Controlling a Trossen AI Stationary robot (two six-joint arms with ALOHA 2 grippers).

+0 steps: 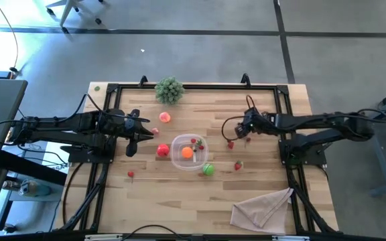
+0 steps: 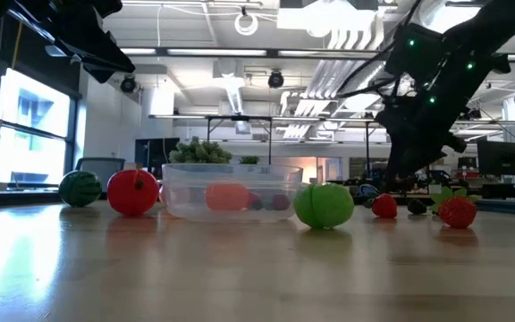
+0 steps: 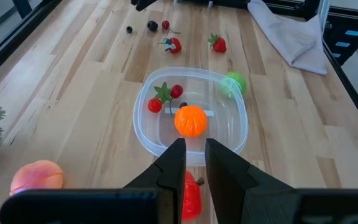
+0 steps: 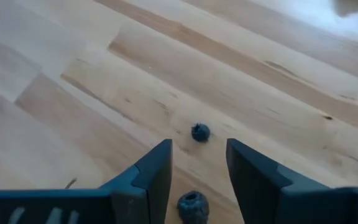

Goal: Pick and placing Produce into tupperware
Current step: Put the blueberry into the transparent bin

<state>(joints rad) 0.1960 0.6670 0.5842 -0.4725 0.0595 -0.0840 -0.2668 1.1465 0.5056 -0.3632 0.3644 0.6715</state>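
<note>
The clear tupperware (image 1: 177, 159) stands mid-table and holds an orange fruit (image 3: 191, 120), two small red pieces (image 3: 176, 91) and a green leaf. Around it lie a red pepper (image 1: 162, 150), a green apple (image 1: 208, 169), a peach (image 1: 165, 117) and strawberries (image 1: 231, 144) (image 1: 238, 165). My right gripper (image 4: 197, 162) hangs open above the bare wood right of the tupperware. One dark berry (image 4: 192, 206) lies below its fingers and a second dark berry (image 4: 200, 132) just ahead. My left gripper (image 3: 195, 149) hovers over the red pepper with a narrow gap and nothing in it.
A bushy plant sprig (image 1: 169, 89) stands at the far edge. A beige cloth (image 1: 263, 207) lies at the near right corner. A small red piece (image 1: 131, 175) lies near left. Dark frame rails (image 1: 193, 86) run along the far and side edges.
</note>
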